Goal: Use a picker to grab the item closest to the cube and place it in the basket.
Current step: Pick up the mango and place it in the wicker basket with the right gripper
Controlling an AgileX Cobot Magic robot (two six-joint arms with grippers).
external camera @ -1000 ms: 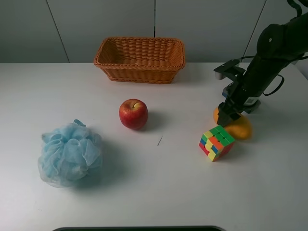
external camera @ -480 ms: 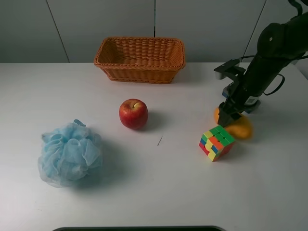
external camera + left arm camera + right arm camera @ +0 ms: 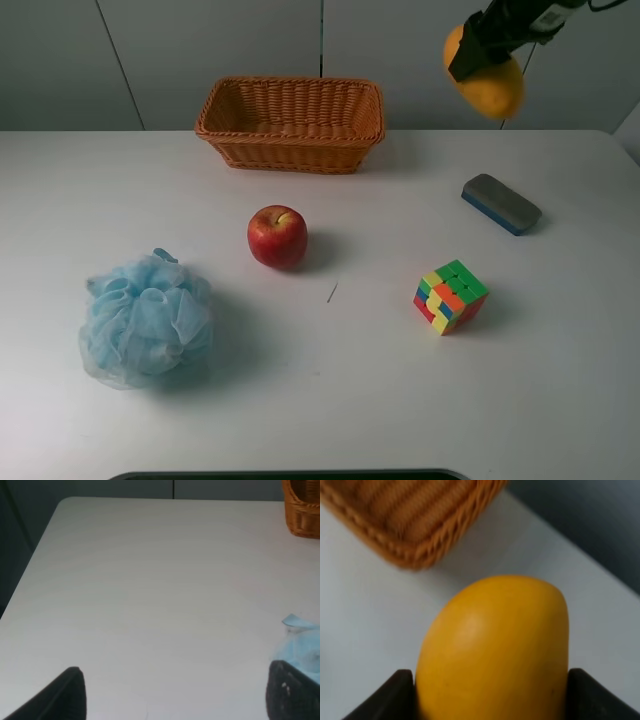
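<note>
My right gripper (image 3: 484, 58) is shut on a yellow mango (image 3: 490, 84) and holds it high in the air, right of the wicker basket (image 3: 291, 124). In the right wrist view the mango (image 3: 495, 645) fills the space between the dark fingers (image 3: 395, 692), with the basket's corner (image 3: 415, 520) below and beyond it. The multicoloured cube (image 3: 450, 296) sits on the table right of centre. My left gripper (image 3: 175, 700) is open over bare table, its fingertips (image 3: 60, 695) wide apart; it is out of the high view.
A red apple (image 3: 277, 236) sits mid-table. A blue bath pouf (image 3: 146, 318) lies at the left, its edge in the left wrist view (image 3: 302, 640). A grey and blue eraser (image 3: 501, 203) lies at the right. The basket's corner (image 3: 302, 507) shows in the left wrist view.
My right gripper has lifted the mango from the table beside the cube and carried it high up. The eraser it covered is now exposed.
</note>
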